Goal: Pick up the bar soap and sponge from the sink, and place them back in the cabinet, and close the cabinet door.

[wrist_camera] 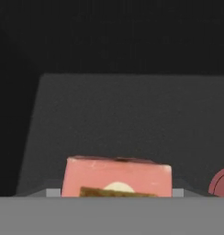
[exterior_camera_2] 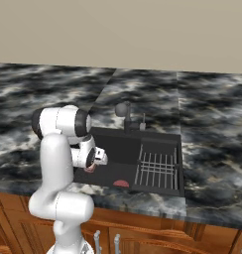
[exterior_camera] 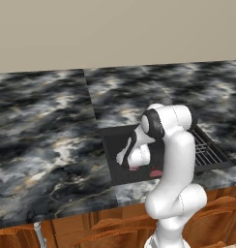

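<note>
The bar soap (wrist_camera: pixel 116 176) is a pink block lying low in the hand view, right at the fingers, with a brown and cream patch on its near face. My gripper (exterior_camera: pixel 133 163) (exterior_camera_2: pixel 91 165) reaches down into the black sink (exterior_camera: pixel 110 145) (exterior_camera_2: pixel 118 144) at its left part. The jaws stand close on the bar soap (exterior_camera: pixel 134 168) (exterior_camera_2: pixel 89 169), just over the basin floor. The sponge is out of view; the cabinet and the cabinet door are below the counter.
A pink-red rounded piece (exterior_camera: pixel 156 172) (exterior_camera_2: pixel 121 183) (wrist_camera: pixel 221 181) lies on the sink floor, right of the soap. A grey wire rack (exterior_camera: pixel 204 151) (exterior_camera_2: pixel 156 168) fills the sink's right side. The dark faucet (exterior_camera_2: pixel 124 111) stands behind. Marble counter (exterior_camera: pixel 42 131) surrounds it.
</note>
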Robot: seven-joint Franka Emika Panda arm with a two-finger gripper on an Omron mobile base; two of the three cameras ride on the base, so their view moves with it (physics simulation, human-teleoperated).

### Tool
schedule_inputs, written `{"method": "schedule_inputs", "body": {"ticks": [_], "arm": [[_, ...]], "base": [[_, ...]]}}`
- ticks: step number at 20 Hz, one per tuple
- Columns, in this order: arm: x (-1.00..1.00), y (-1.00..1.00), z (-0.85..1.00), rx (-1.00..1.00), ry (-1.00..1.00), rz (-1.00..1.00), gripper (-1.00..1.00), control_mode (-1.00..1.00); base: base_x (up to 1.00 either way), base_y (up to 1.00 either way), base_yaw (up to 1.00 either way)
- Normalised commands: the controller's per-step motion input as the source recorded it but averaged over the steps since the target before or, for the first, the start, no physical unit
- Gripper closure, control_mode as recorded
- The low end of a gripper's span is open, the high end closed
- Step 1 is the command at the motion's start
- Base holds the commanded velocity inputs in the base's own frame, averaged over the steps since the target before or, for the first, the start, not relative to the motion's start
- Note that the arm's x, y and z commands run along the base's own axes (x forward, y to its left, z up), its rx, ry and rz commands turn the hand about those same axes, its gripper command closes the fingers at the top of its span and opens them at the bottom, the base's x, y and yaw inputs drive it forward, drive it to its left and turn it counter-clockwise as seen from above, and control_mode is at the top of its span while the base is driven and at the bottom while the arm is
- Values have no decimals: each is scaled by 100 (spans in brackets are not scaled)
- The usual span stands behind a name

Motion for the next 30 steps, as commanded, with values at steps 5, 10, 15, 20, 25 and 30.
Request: {"method": "schedule_inputs", "body": {"ticks": [5,10,15,20,25,30], "arm": [[-6,0,54,0,0,0,100,-100],[-11,-1,63,0,0,0,100,-100],[-15,-7,69,0,0,0,100,-100],[-26,-9,71,0,-1,0,100,-100],[-28,-9,57,-2,-2,0,100,-100],[-38,-19,69,0,-3,0,100,-100]], "base": [[0,0,0],[0,0,0],[0,0,0],[0,0,0],[0,0,0],[0,0,0]]}}
